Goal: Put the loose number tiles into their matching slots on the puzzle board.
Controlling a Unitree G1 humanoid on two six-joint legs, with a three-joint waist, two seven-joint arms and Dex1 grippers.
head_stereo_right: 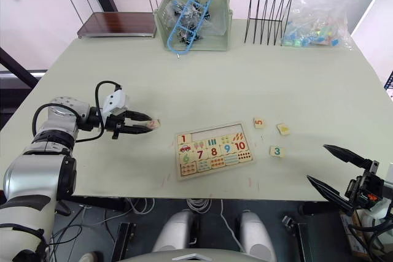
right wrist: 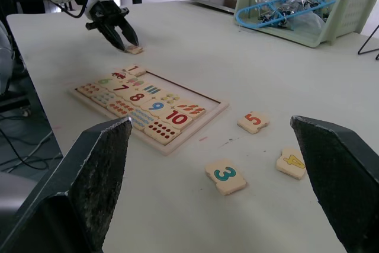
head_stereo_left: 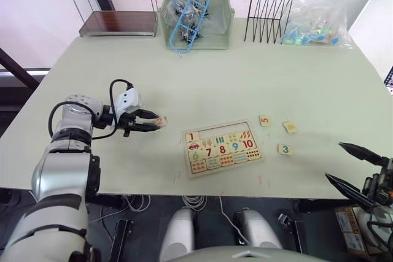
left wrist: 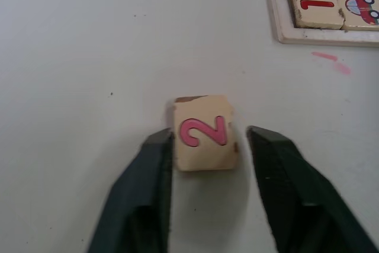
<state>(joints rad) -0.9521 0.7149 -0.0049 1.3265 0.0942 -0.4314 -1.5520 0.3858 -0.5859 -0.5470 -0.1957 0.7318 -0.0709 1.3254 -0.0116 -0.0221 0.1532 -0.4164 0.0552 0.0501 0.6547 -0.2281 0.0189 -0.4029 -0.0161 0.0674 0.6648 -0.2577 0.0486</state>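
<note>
Left end effector (left wrist: 204, 146) open astride tile 2 (left wrist: 204, 133); right end effector (right wrist: 216, 146) open; puzzle board (left wrist: 284, 34) in full view.

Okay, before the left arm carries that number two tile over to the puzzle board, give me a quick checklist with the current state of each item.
1. Pale wooden tile with pink 2 between the left gripper fingers: ok.
2. Firm grip: not ok, a gap shows beside one finger.
3. Tile 1 seated in the pale wooden puzzle board: ok.
4. Slot beside it free: ok.
5. Tiles 5, 4 and 3 outside the path: ok.
6. Right gripper away from the board: ok.
</note>
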